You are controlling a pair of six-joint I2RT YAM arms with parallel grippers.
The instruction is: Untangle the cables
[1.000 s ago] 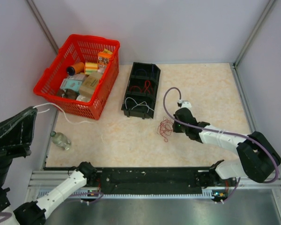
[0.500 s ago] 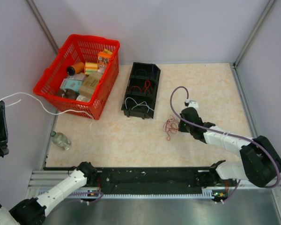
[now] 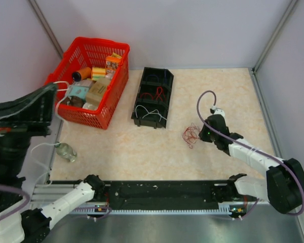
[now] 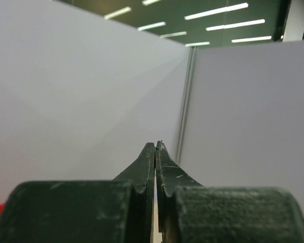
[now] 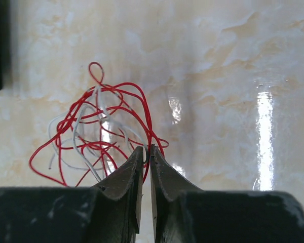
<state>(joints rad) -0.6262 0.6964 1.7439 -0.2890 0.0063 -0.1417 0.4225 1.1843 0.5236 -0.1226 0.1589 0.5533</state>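
Since a second ago the right gripper [image 5: 146, 152] has slid away from the black tray [image 3: 137, 101], towing the red-and-white tangle [image 3: 190, 135] along the table. The left gripper [image 4: 155, 147] has swung up high, well left of the tray. Its jaws are pressed tight and seem to pinch a trailing white cable [image 3: 42, 148]. The right jaws stand a sliver apart with a red strand at the tips.

To do this well, I'd say hold one strand only and pull slowly and low, so loops slide free rather than cinch.

The tray's compartments, near to far, hold a white coil [image 3: 151, 112], a red coil [image 3: 158, 92] and a dark blue coil [image 3: 162, 76]. Left of the tray, the red basket [image 3: 104, 42] holds small boxes [image 3: 96, 91] and a can [image 3: 81, 75].
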